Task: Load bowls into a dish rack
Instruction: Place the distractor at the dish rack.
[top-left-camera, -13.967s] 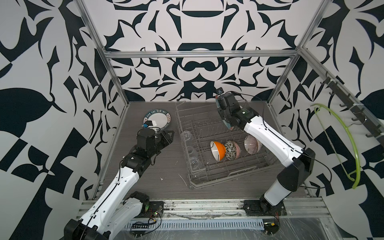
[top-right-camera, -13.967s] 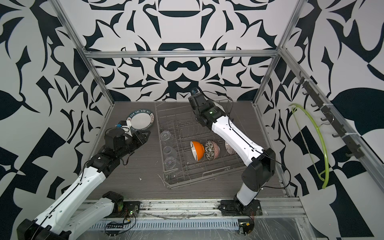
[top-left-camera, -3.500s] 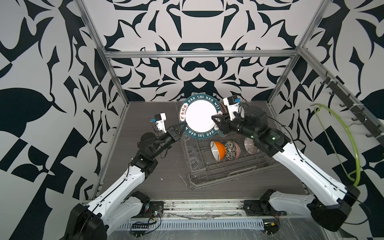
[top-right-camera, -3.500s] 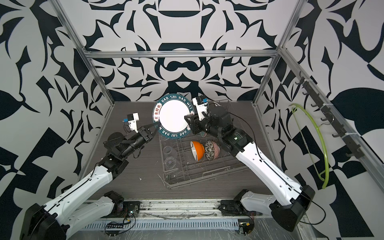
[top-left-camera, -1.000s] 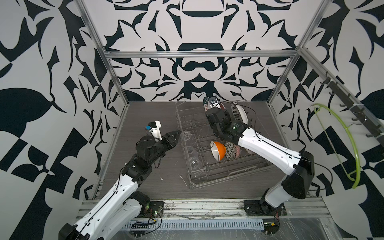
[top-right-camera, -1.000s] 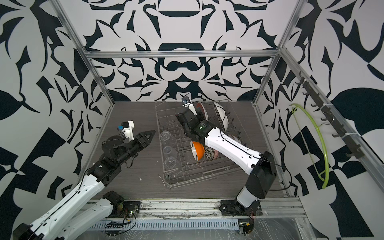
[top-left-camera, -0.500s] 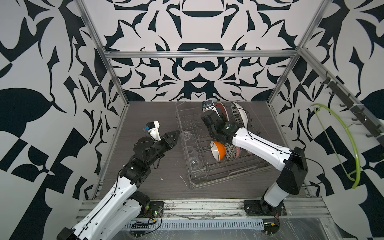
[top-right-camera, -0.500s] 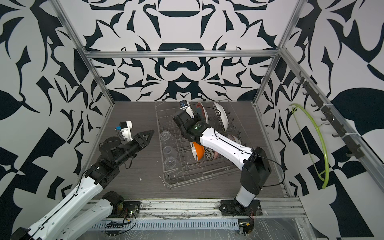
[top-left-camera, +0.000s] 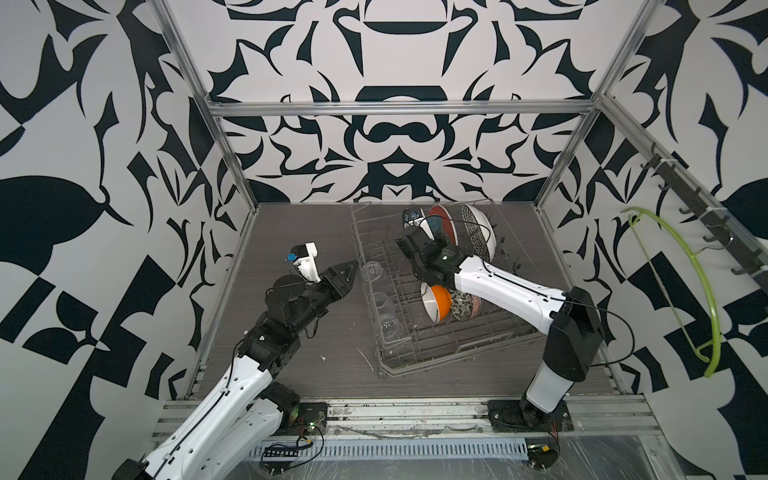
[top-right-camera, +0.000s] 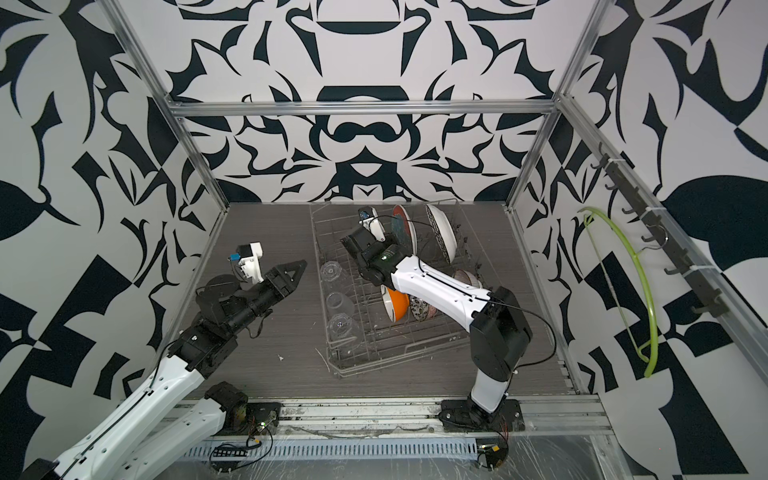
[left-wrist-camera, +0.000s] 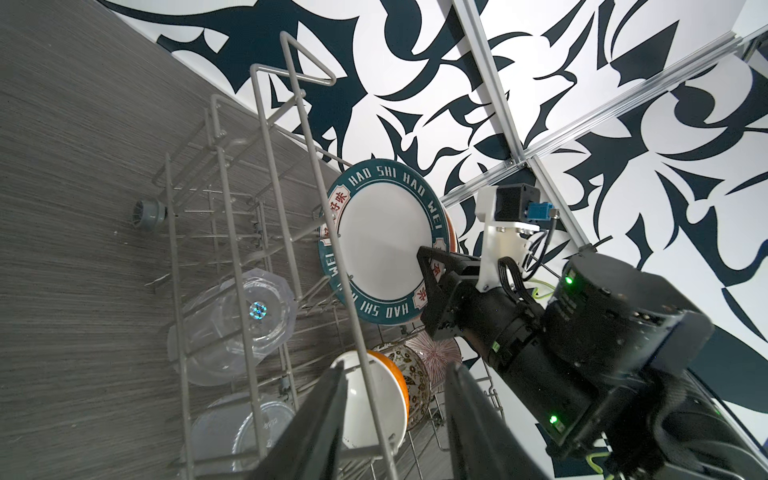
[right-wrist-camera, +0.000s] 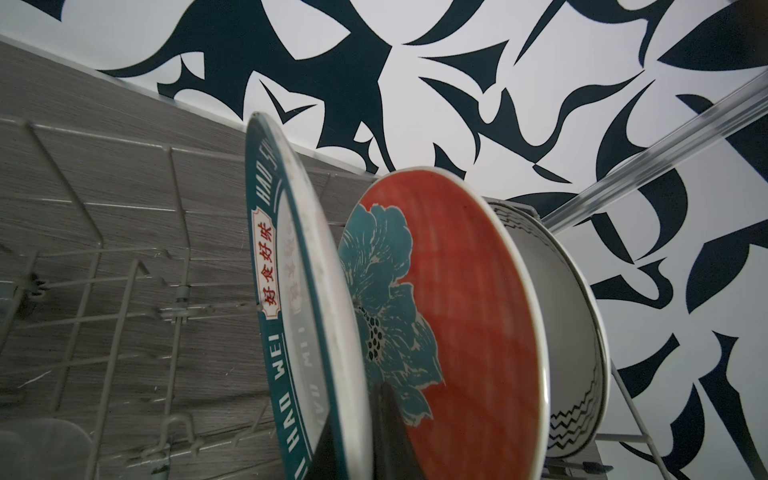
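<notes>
Clamps the rim of a teal-rimmed plate (left-wrist-camera: 382, 245) in the right pincer (right-wrist-camera: 357, 419), on edge in the dish rack (top-left-camera: 453, 353). Holds the left pincer (top-left-camera: 349, 268) half spread and empty, outside the rack wall. Beyond its tips and beneath the right pincer, on edge in a row inside the rack: orange bowl (top-left-camera: 438, 301), floral bowl (top-left-camera: 461, 305), pinkish bowl (left-wrist-camera: 432, 351).

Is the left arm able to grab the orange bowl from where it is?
Probably not straight on. The left end effector sits outside the dish rack, whose tall wire side and the clear glasses stand before the orange bowl. Going over the top looks possible.
</notes>
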